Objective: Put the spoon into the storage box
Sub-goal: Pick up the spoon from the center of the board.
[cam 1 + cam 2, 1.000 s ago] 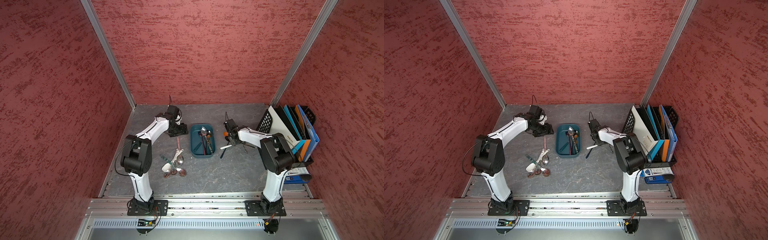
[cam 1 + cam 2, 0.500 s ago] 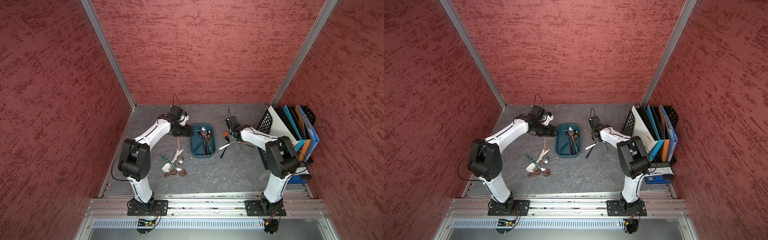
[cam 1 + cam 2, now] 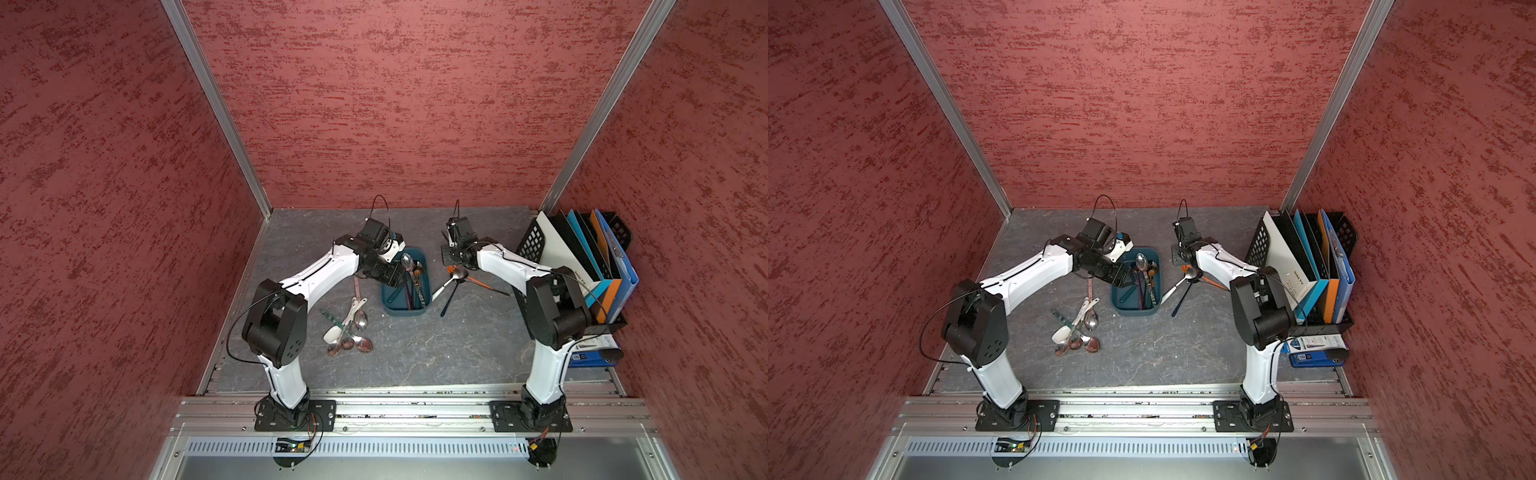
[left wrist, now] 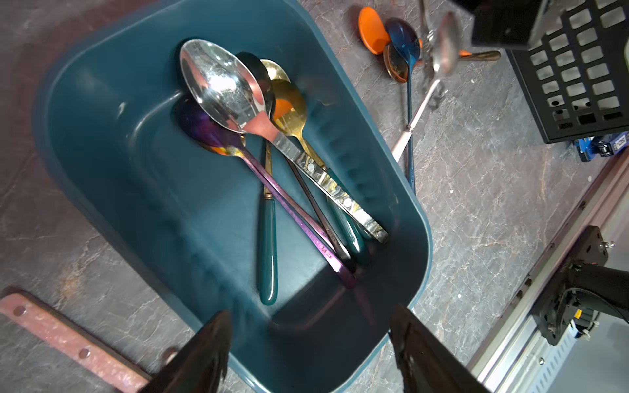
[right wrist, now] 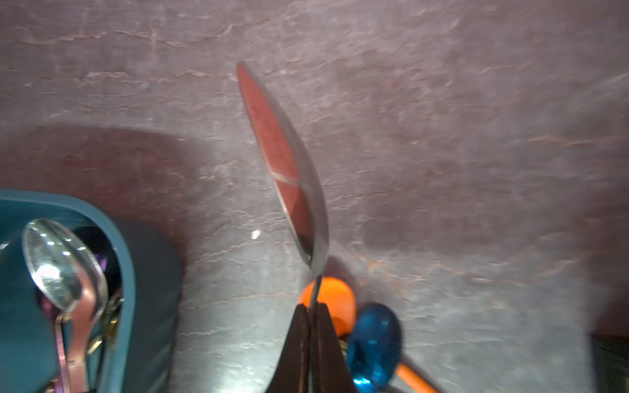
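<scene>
Pinching the spoon (image 5: 289, 170) in my right gripper (image 5: 310, 308), left gripper (image 4: 309, 326) gaping, I must next carry it into the storage box (image 5: 153, 272).

The storage box (image 3: 405, 311) sits mid-worktop (image 3: 436, 361), nearer the back edge, with several spoons (image 3: 409, 266) lying in it. A heap of spoons (image 3: 353, 328) lies to its front left. A smaller group (image 4: 403, 37) lies just right, under the spoon (image 5: 289, 170) in the right hand (image 5: 310, 309). A file rack (image 3: 532, 245) stands along the right edge.
</scene>
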`<control>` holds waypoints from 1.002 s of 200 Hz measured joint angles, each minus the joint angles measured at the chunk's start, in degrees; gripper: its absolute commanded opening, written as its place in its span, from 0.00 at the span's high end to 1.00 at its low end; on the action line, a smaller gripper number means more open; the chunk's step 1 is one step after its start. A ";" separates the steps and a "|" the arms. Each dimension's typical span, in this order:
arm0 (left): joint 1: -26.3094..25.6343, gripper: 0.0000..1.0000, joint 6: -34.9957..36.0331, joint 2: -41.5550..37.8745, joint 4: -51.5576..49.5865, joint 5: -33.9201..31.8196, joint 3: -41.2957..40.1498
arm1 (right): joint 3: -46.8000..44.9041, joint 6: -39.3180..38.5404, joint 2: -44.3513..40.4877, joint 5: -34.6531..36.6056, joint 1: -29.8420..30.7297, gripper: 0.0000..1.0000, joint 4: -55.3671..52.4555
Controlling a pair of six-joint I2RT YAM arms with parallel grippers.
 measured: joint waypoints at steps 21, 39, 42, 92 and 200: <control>0.00 0.23 0.00 -0.98 0.09 -0.76 -1.07 | -2.62 1.01 0.04 -1.62 0.02 1.00 1.68; 0.00 0.23 0.00 -1.29 0.15 -1.20 -1.14 | -3.32 1.90 0.39 -2.78 0.00 1.00 2.38; 0.07 0.23 -0.02 -1.29 0.15 -1.31 -1.14 | -3.32 2.08 0.59 -3.13 0.00 1.00 2.91; 2.40 0.23 -1.57 -1.81 0.68 -2.25 -1.40 | -5.53 5.88 1.40 -8.48 0.00 0.98 12.48; 7.52 0.22 -5.66 -4.42 1.05 -3.78 -4.63 | -10.75 11.02 -2.60 -17.97 -3.13 0.98 23.12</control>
